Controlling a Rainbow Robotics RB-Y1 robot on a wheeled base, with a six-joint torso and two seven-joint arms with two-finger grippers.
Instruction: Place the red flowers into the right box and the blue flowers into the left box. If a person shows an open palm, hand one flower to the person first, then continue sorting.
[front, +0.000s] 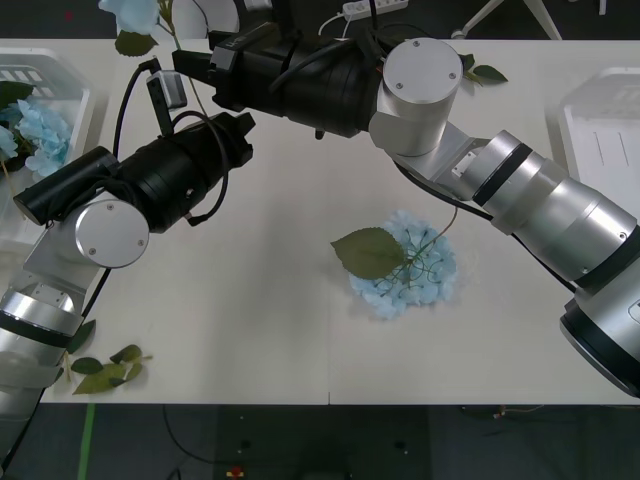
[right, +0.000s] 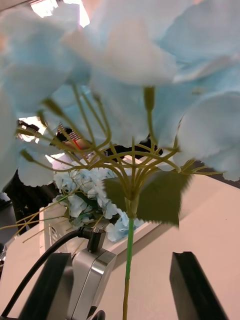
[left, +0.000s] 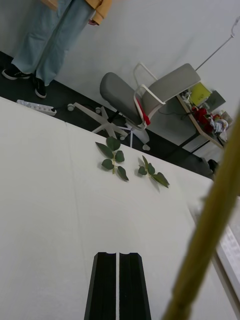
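1. The right arm reaches across to the far left corner of the surface (front: 250, 330). One of the blue flowers (front: 130, 14) stands upright above the right gripper (right: 122, 265), its stalk running down into it. That gripper is not pinching the stalk.
2. The left gripper (left: 118, 262) is pressed together and empty, aimed across the bare surface, with the raised stalk passing close by.
3. The left box (front: 62, 78) already holds blue blooms. The raised flower hangs near its far end, not clearly over it. A release here could drop it outside the rim.
4. The two arms cross closely, so a swing could knock them together or snag the stalk.
5. Another blue flower (front: 405, 265) lies mid-surface under the right arm, and the right box (front: 600, 120) sits at the far right.
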